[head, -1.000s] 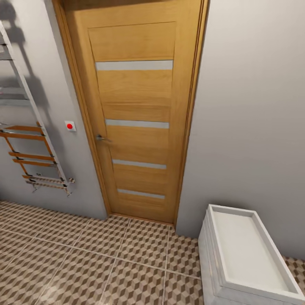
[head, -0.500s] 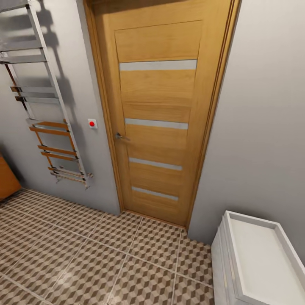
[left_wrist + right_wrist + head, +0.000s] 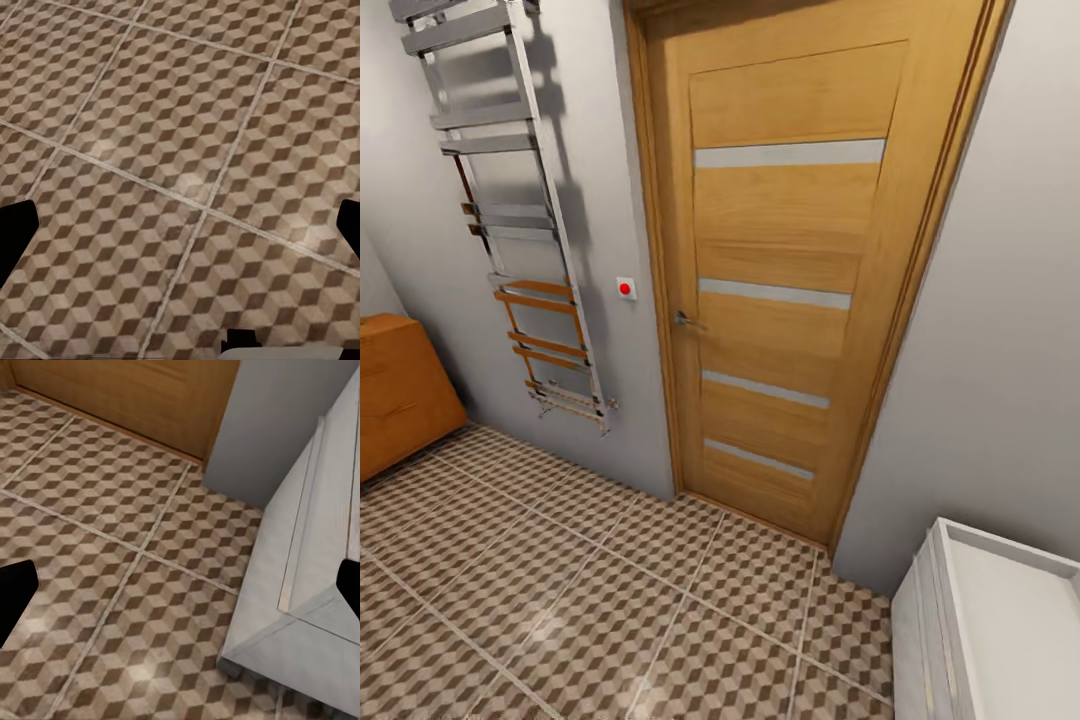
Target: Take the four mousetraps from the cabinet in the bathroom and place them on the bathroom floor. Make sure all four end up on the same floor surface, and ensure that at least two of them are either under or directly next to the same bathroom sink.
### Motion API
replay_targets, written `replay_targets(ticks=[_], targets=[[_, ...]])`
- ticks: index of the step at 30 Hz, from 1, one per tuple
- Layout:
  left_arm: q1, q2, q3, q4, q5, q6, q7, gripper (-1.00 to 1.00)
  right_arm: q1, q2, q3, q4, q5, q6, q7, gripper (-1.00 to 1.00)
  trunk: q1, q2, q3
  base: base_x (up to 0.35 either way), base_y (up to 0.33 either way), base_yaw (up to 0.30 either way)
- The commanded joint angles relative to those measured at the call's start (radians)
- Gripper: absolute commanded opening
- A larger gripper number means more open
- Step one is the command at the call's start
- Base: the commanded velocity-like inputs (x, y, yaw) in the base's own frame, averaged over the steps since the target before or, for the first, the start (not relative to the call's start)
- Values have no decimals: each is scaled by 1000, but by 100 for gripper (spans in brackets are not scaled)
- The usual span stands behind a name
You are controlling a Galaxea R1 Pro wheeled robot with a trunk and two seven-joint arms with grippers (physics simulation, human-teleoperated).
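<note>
Gaping left tool [image 3: 180,225] (right [image 3: 180,585] likewise)

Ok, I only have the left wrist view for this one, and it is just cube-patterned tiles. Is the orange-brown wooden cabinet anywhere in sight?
Observer: Yes. In the head view, a corner of the low orange-brown wooden cabinet stands at the left edge, on the cube-patterned tiled floor.
Reviewer: What is straight ahead?
Observer: A closed light-wood door with four pale horizontal strips. A chrome ladder towel rail hangs to its left.
Reviewer: Anything on the right?
Observer: A white rectangular unit with a raised rim sits at the head view's lower right, past the door.
</note>
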Motion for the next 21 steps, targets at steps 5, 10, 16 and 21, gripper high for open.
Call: replay_targets(ticks=[5, 10, 16, 21], targets=[[-2, -1, -8, 4, 8, -6, 1, 100, -1, 0, 9, 0, -10, 4, -1, 100, 1, -2, -2, 0, 0, 258], [-2, -1, -8, 4, 8, -6, 1, 100, -1, 1, 9, 0, -10, 8, -1, 100, 1, -2, -2, 0, 0, 258], [-2, -1, -8, 4, 8, -6, 1, 100, -1, 1, 10, 0, -10, 9, -1, 100, 1, -2, -2, 0, 0, 258], [-2, -1, -8, 4, 8, -7, 1, 100, -1, 1, 10, 0, -10, 9, -1, 100, 1, -2, -2, 0, 0, 258]])
